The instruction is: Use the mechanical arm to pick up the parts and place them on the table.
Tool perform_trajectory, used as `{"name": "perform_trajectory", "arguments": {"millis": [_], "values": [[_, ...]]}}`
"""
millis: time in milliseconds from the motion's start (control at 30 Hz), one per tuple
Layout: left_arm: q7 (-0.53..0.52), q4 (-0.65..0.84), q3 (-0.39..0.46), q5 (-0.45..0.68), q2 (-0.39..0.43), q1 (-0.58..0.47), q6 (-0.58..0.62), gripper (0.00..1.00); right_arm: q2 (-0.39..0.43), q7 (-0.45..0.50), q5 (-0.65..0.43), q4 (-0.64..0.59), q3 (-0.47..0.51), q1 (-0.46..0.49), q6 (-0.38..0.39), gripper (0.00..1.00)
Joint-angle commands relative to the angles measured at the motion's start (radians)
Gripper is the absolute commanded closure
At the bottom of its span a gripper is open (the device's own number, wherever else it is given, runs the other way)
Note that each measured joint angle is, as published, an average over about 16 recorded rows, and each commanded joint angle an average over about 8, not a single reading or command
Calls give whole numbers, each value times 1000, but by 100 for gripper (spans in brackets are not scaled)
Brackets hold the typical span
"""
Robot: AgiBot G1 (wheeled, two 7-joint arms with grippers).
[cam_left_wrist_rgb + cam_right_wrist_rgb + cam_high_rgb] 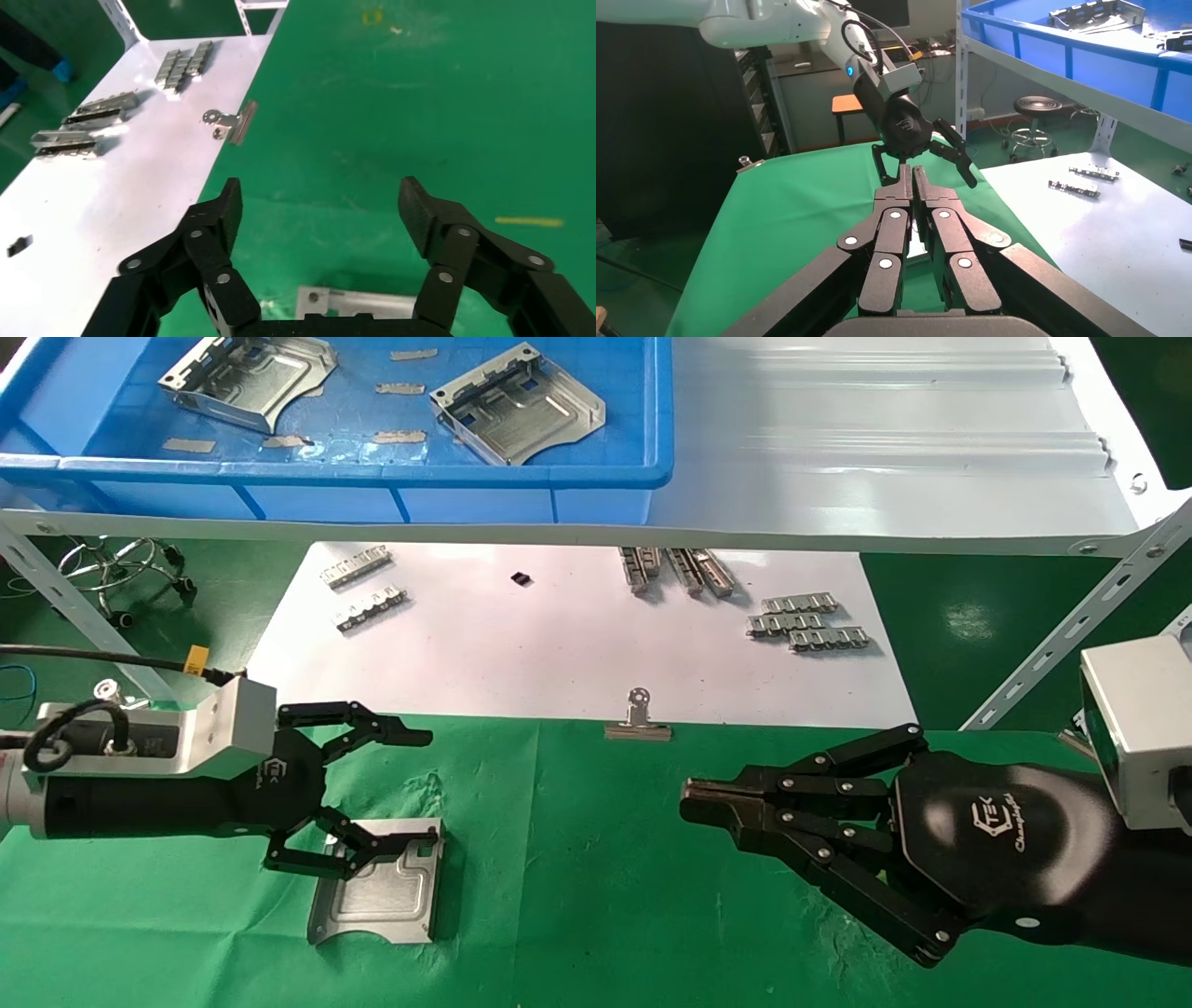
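Note:
One silver stamped part (377, 889) lies flat on the green cloth table (577, 859) at the front left. My left gripper (428, 789) is open and empty just above its far edge, one finger overlapping that edge in the head view. In the left wrist view the left gripper (323, 200) stands wide open, with a strip of the part (358, 303) below the palm. Two more parts (247, 374) (517, 407) lie in the blue bin (372, 472). My right gripper (694, 803) is shut and empty over the cloth at the right; it also shows in the right wrist view (912, 172).
A white paper sheet (559, 635) behind the cloth carries toothed metal strips (808, 621) (358, 565), with a binder clip (638, 719) at its front edge. The bin stands on a white shelf (885, 449) with slanted metal braces (1071, 626). A small yellow mark (372, 15) is on the cloth.

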Motion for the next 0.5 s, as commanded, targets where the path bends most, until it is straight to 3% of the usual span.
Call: {"name": "perform_trajectory", "arguments": {"millis": [33, 500], "values": [[-26, -38, -24, -9, -11, 22, -4, 0, 0, 0, 0, 0, 0, 0, 0, 0], [-208, -300, -187, -74, -83, 175, -31, 0, 0, 0, 0, 0, 0, 0, 0, 0]]}}
